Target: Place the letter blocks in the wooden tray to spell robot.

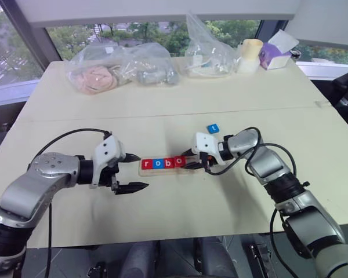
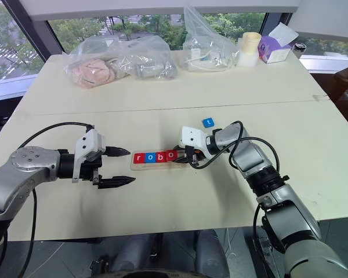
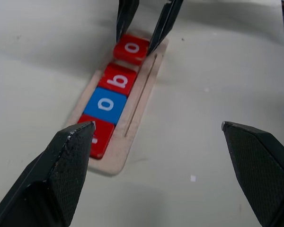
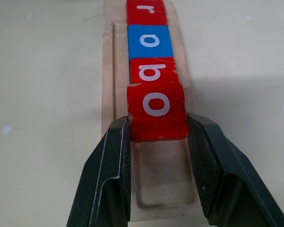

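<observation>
**A:** Where did the wooden tray sit?

**B:** Near the middle of the pale bench, lying between the two arms. Three letter blocks lay flat in it, running from the robot's left: a red r block, a blue o block and a red b block, each touching the next.

**A:** And the fourth?

**B:** The red o block was clamped between the two black fingers of the right pincer, one finger on each side of it. It was tilted, its far edge just at the b block, with the tray's last slot bare beneath it.

**A:** The fifth tile?

**B:** The blue t block lay on the bench apart from the tray, on the far side of the right pincer.

**A:** What about the other arm?

**B:** The left pincer hung just beside the tray's r end with its jaws spread wide, holding nothing.

**A:** Anything else on the bench?

**B:** Clear plastic bags, a cream cup and a purple tissue box stood along the far edge, well apart from the tray.
</observation>
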Robot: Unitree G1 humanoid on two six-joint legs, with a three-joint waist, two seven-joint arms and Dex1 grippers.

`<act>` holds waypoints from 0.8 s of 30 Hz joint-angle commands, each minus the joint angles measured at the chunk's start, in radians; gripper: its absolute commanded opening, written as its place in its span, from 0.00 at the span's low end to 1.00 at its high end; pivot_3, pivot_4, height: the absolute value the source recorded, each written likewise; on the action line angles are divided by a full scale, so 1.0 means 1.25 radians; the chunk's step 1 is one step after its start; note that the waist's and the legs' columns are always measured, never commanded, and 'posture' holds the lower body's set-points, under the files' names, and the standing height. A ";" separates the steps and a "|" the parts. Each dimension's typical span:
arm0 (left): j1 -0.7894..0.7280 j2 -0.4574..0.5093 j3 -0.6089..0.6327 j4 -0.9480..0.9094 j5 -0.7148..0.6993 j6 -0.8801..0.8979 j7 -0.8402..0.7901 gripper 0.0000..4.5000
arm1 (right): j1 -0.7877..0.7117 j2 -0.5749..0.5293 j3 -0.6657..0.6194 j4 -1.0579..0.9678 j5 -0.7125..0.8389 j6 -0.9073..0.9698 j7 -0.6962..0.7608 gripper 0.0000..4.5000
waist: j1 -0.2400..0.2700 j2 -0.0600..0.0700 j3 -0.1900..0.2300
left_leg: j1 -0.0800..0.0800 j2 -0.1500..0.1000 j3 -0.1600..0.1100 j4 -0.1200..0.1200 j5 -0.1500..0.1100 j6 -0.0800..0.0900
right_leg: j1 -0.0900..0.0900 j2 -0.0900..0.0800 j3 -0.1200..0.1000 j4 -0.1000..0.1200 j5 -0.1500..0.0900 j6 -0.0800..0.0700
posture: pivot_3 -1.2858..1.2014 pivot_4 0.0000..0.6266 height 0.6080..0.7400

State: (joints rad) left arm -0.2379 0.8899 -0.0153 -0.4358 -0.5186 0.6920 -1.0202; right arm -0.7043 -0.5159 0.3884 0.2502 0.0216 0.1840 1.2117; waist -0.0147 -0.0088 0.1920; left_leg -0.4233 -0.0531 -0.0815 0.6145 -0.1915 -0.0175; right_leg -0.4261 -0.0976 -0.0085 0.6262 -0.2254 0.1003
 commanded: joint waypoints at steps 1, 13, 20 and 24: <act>0.004 0.002 0.022 -0.019 -0.012 -0.002 0.005 1.00 | -0.019 0.007 -0.005 0.005 -0.007 -0.027 0.001 0.25 | 0.000 0.000 0.000 | 0.000 0.000 0.000 0.000 0.000 0.000 | 0.000 0.000 0.000 0.000 0.000 0.000 | 0.52 0.24 1.00; -0.005 0.000 0.016 0.000 -0.004 -0.018 0.002 1.00 | -0.043 0.026 -0.072 -0.009 0.013 -0.004 -0.064 0.99 | 0.000 0.000 0.000 | 0.001 0.000 0.000 0.000 0.001 -0.001 | 0.000 0.000 0.000 0.002 0.000 0.000 | 0.52 0.24 1.00; -0.007 0.004 0.021 0.004 -0.007 -0.017 -0.002 1.00 | -0.001 -0.026 -0.090 -0.038 -0.014 -0.032 -0.086 0.99 | 0.001 0.000 0.000 | 0.001 0.000 0.000 0.000 0.001 -0.001 | 0.000 0.000 0.001 0.002 0.000 0.000 | 0.52 0.24 1.00; -0.017 0.000 0.012 0.009 -0.004 -0.016 0.000 1.00 | 0.026 -0.041 -0.076 -0.039 -0.036 -0.054 -0.098 0.99 | -0.001 0.000 0.000 | 0.001 0.000 0.000 0.000 0.001 -0.001 | 0.000 0.000 0.001 0.002 0.000 0.000 | 0.52 0.24 1.00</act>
State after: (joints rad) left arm -0.2457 0.8902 -0.0157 -0.4156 -0.5222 0.6861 -1.0209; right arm -0.6679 -0.5574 0.2992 0.2345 -0.0119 0.1432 1.1009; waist -0.0159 -0.0088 0.1920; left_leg -0.4216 -0.0531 -0.0812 0.6144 -0.1907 -0.0187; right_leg -0.4260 -0.0975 -0.0076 0.6283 -0.2256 0.1001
